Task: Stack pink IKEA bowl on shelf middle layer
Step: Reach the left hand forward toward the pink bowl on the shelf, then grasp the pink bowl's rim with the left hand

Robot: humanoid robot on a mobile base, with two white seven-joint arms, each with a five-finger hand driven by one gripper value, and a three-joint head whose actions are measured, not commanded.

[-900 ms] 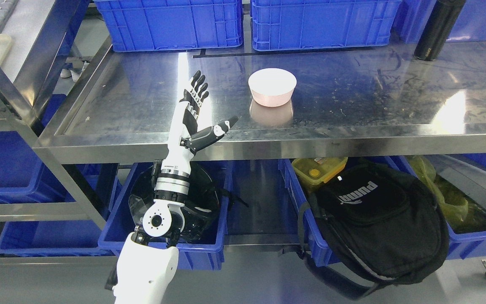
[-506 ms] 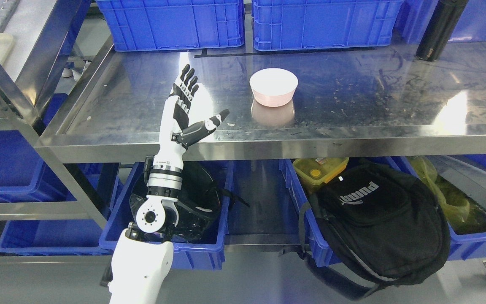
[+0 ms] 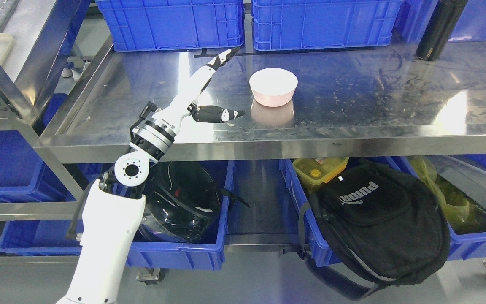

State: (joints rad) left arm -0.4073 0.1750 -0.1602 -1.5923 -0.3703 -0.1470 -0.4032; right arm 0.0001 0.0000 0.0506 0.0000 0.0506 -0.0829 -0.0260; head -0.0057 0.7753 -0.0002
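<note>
I am reaching my left hand, fingers spread and holding nothing, across the steel shelf toward the round pink plastic bowl sitting just beside it, which I judge needs grasping next.

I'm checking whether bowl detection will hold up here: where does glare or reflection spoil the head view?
Head view: the steel shelf mirrors the pink bowl as a dim double just below it; bright glare patches sit right of the bowl and beside the open left hand; focus looks sharp throughout.
</note>
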